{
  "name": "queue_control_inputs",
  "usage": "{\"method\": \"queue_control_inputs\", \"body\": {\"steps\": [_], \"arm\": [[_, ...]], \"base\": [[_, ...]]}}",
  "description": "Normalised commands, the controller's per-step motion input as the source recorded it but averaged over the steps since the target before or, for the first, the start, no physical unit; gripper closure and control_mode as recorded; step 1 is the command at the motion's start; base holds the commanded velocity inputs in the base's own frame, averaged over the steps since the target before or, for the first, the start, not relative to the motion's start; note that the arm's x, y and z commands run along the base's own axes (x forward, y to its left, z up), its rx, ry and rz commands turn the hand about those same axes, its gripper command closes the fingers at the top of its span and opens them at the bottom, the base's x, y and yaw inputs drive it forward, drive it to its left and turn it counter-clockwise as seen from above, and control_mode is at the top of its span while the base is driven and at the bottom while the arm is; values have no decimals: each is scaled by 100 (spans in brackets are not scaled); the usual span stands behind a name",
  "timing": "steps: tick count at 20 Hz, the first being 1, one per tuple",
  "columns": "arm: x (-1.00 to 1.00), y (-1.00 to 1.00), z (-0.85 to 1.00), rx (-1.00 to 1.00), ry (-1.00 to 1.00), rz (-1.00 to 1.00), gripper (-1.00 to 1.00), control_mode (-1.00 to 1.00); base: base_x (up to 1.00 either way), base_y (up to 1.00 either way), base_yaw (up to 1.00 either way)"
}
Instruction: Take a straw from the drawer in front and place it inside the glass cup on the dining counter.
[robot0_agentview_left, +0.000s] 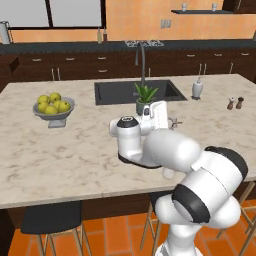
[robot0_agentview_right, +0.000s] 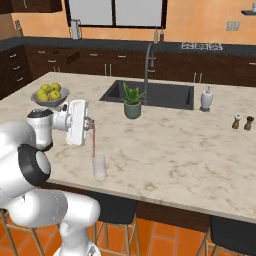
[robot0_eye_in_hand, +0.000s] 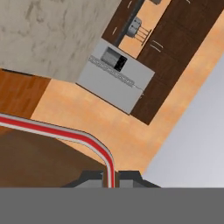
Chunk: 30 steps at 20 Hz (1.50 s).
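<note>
My gripper is turned sideways over the near edge of the dining counter and is shut on the straw. The thin pink-red straw hangs straight down from the fingers. Its lower end reaches the rim of the glass cup, at the cup's left side; whether the tip is inside I cannot tell. In the hand view the straw bends and runs down between the fingertips. From the left base view the fingers peek past the white hand, and the arm hides the cup. The drawer is out of view.
A potted plant stands before the black sink. A bowl of yellow-green fruit is at the left, a soap dispenser and two shakers at the right. Stools stand under the counter's near edge.
</note>
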Motion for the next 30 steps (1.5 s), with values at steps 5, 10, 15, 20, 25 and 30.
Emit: {"method": "queue_control_inputs", "body": {"steps": [5, 10, 15, 20, 25, 30], "arm": [[14, 0, -7, -10, 0, 0, 100, -100], [17, 0, -7, -1, 0, 0, 100, -100], [9, 0, -21, 0, 2, 0, 100, -100], [19, 0, -19, 0, 1, 0, 100, -100], [27, 0, -8, 0, 0, 0, 100, -100], [18, 0, -11, 0, 0, 0, 100, -100]], "base": [[0, 0, 0], [0, 0, 0], [0, 0, 0], [0, 0, 0], [0, 0, 0], [0, 0, 0]]}}
